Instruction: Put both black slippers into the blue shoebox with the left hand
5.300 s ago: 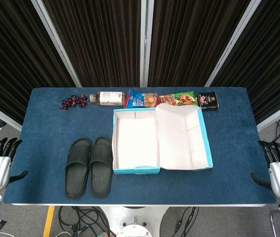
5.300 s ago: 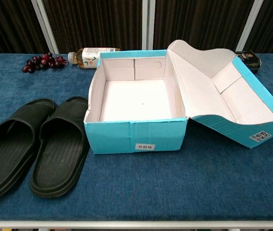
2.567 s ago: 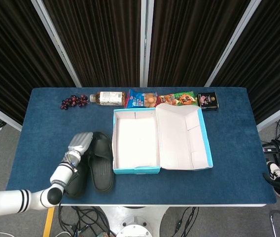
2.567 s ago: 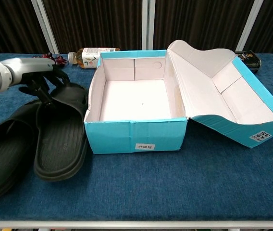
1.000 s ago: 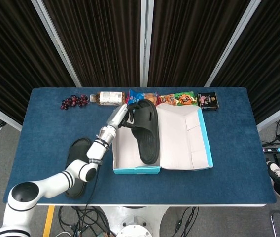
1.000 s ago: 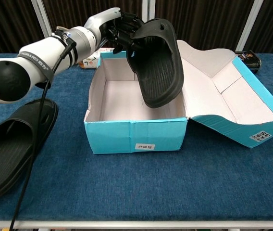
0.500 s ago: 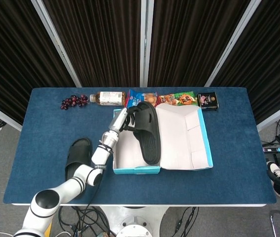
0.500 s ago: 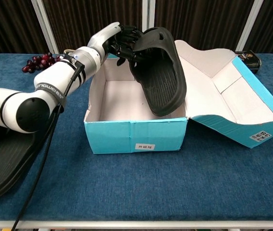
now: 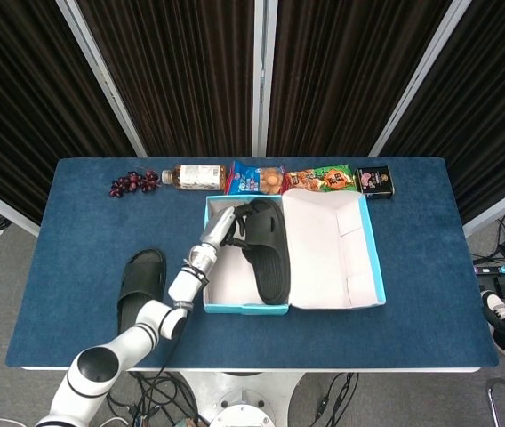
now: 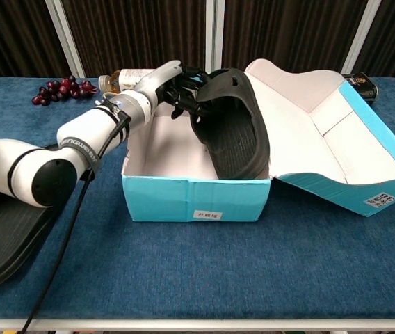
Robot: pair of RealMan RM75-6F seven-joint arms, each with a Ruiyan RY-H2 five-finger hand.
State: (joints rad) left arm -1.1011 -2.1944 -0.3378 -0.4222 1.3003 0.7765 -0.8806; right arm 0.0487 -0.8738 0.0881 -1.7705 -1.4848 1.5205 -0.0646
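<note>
Black rubber slipper (image 10: 232,136) is sitting tilted inside the open blue cardboard shoebox (image 10: 190,198), my left hand (image 10: 176,87) gripping its strap end. Second black slipper (image 9: 141,286) is lying on the table, half cut off in chest view. Right hand isn't showing in chest view, only at the right edge of head view.

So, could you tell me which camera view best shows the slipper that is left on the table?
The head view: the black slipper on the table shows there almost whole, left of the blue shoebox. In the chest view the frame edge crops it and the left arm hides part.
</note>
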